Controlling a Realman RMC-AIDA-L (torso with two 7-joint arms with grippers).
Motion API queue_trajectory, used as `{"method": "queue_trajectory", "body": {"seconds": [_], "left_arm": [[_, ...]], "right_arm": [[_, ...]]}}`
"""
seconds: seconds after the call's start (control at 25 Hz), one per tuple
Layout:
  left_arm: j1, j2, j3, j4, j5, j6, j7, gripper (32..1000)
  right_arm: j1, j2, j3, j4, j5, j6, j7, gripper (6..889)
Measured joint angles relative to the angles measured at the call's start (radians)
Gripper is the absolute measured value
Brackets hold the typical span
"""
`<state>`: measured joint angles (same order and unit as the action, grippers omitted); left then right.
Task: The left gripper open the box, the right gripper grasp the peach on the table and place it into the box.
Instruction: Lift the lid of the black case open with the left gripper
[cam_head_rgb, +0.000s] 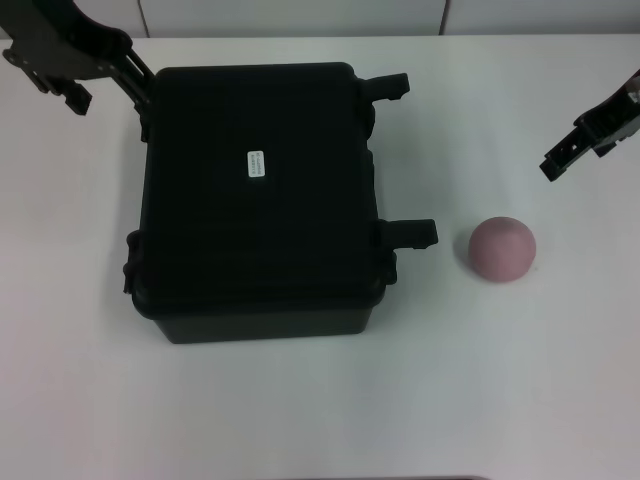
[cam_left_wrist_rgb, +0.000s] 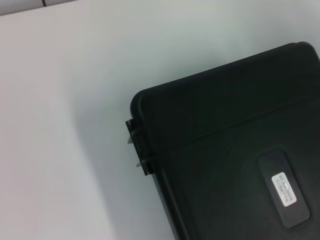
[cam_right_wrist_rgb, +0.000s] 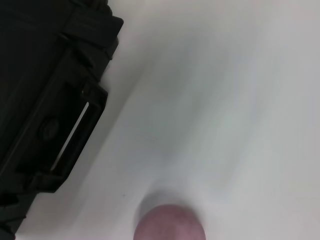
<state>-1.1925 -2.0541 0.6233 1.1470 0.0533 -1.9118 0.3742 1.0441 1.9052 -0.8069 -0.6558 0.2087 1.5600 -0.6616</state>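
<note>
Centrally, box (cam_head_rgb: 260, 200): black, lid down, white label (cam_head_rgb: 257, 164) on top, two latches (cam_head_rgb: 405, 235) sticking out on its right side; stands on table (cam_head_rgb: 320, 400). Peach (cam_head_rgb: 503, 249): on table just right of box, near the closer latch, untouched. Left gripper (cam_head_rgb: 75, 65): above box's far-left corner, holding nothing, fingers open. Right gripper (cam_head_rgb: 590, 135): raised beyond the peach, apart from it, finger state cannot tell.

left gripper (cam_head_rgb: 75, 60) — black metal, angular linkage bars, blocky jointed fingers with stepped edges. right gripper (cam_head_rgb: 590, 135) — black too, slimmer, boxy segments, a pale patch near its upper end.
</note>
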Motion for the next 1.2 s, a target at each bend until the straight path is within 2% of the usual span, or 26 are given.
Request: {"method": "queue_trajectory", "body": {"seconds": [0.32, 0.44, 0.48, 0.56, 0.64, 0.68, 0.76, 0.84, 0.88, 0.92, 0.96, 1.0, 1.04, 1.08, 1.12, 1.16, 1.2], "left_arm": [[-0.005, 0.0002, 0.001, 0.000, -0.009, -0.004, 0.000, 782], [0.000, 0.0003, 0.006, 0.002, -0.042, -0.004, 0.004, 782], [0.007, 0.0003, 0.011, 0.003, -0.082, -0.004, 0.008, 782], [0.030, 0.0016, 0.036, 0.005, -0.193, -0.006, 0.024, 782], [0.059, 0.0050, 0.089, 0.010, -0.289, -0.002, 0.044, 781], [0.087, 0.0072, 0.148, 0.022, -0.356, 0.007, 0.059, 781], [0.127, 0.0090, 0.241, 0.054, -0.436, 0.020, 0.080, 781], [0.180, 0.0091, 0.401, 0.133, -0.498, 0.031, 0.115, 781], [0.195, 0.0086, 0.451, 0.160, -0.512, 0.036, 0.127, 781], [0.195, 0.0086, 0.451, 0.160, -0.512, 0.036, 0.127, 781], [0.221, 0.0070, 0.564, 0.223, -0.538, 0.048, 0.147, 781], [0.235, 0.0065, 0.630, 0.255, -0.553, 0.059, 0.155, 781], [0.256, 0.0053, 0.745, 0.304, -0.579, 0.097, 0.165, 781], [0.261, 0.0049, 0.773, 0.312, -0.584, 0.110, 0.167, 781], [0.263, 0.0047, 0.816, 0.319, -0.590, 0.132, 0.167, 781], [0.263, 0.0040, 0.881, 0.324, -0.599, 0.163, 0.167, 781], [0.261, 0.0037, 0.914, 0.324, -0.602, 0.180, 0.167, 781]], "right_arm": [[0.002, 0.001, 0.000, -0.001, 0.000, 0.000, -0.004, 828], [0.002, 0.002, 0.000, -0.001, 0.000, 0.000, -0.010, 828], [0.002, 0.003, 0.000, -0.001, 0.000, 0.000, -0.013, 828], [-0.001, 0.003, 0.000, -0.001, 0.000, 0.000, -0.019, 828], [-0.002, 0.005, 0.001, -0.001, 0.000, 0.000, -0.027, 828], [-0.002, 0.006, 0.002, -0.001, 0.000, 0.000, -0.031, 828], [-0.001, 0.007, 0.003, -0.001, 0.001, -0.001, -0.039, 828], [0.003, 0.010, 0.003, -0.001, 0.002, -0.002, -0.044, 828], [0.004, 0.010, 0.003, -0.001, 0.002, -0.002, -0.045, 828], [0.004, 0.011, 0.003, -0.001, 0.002, -0.002, -0.046, 828], [0.004, 0.011, 0.003, -0.001, 0.003, -0.002, -0.048, 828], [0.004, 0.012, 0.003, -0.001, 0.003, -0.002, -0.049, 828], [0.002, 0.012, 0.003, -0.001, 0.003, -0.004, -0.050, 828], [0.000, 0.012, 0.003, 0.000, 0.003, -0.006, -0.051, 828], [-0.003, 0.013, 0.003, 0.002, 0.003, -0.012, -0.052, 828], [-0.005, 0.014, 0.003, 0.006, 0.003, -0.018, -0.054, 828], [-0.006, 0.017, 0.002, 0.010, 0.003, -0.023, -0.057, 828]]}}
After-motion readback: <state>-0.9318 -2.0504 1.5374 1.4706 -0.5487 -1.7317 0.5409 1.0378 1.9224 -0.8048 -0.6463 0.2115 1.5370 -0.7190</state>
